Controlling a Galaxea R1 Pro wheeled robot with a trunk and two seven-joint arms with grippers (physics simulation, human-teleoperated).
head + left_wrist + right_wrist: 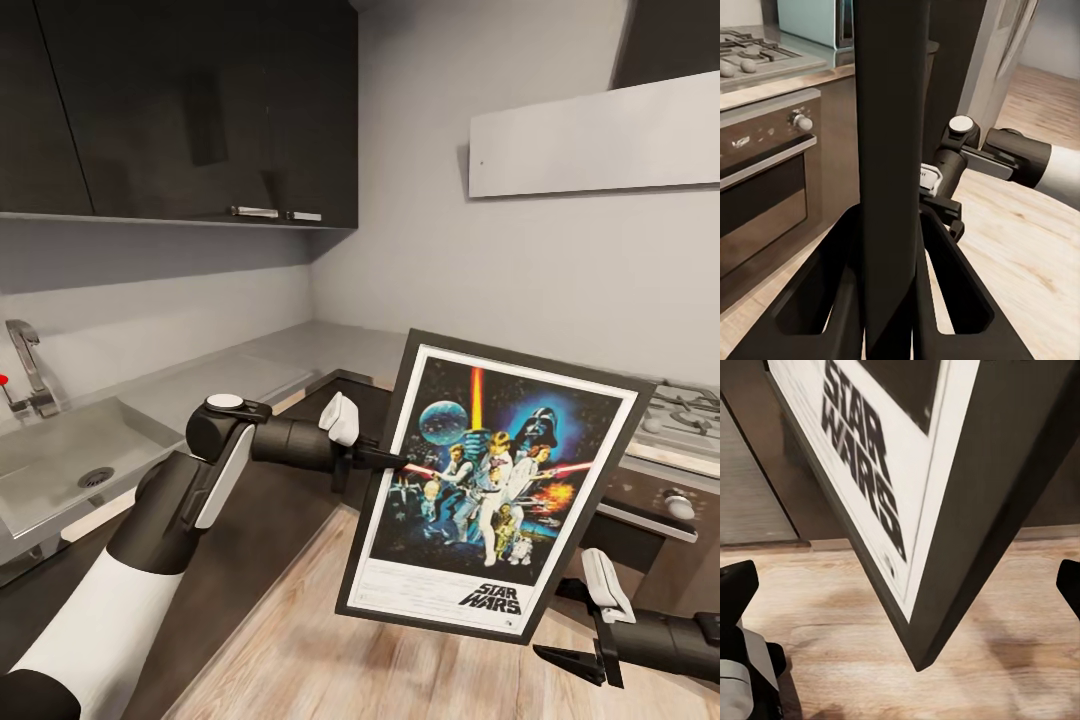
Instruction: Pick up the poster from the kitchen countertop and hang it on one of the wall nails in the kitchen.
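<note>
The poster [490, 480] hangs tilted in the air over the wooden floor, its printed side facing me. My left gripper [395, 460] is shut on the middle of its left frame edge. In the left wrist view the poster [889, 112] stands edge-on between the closed fingers [945, 262]. My right gripper [590, 630] is open just below the poster's lower right corner, not touching it. In the right wrist view that corner [907, 472] sits between the spread fingertips [739, 581]. The grey countertop [300, 350] runs behind. A tiny dark dot [481, 160] marks the pale panel; I cannot tell whether it is a nail.
A sink [30, 480] and chrome tap [30, 370] lie at the left, with dark wall cabinets [200, 100] above. The gas hob [685, 405] and oven [650, 510] stand close behind the poster at the right. Plain grey wall [420, 220] spans the corner.
</note>
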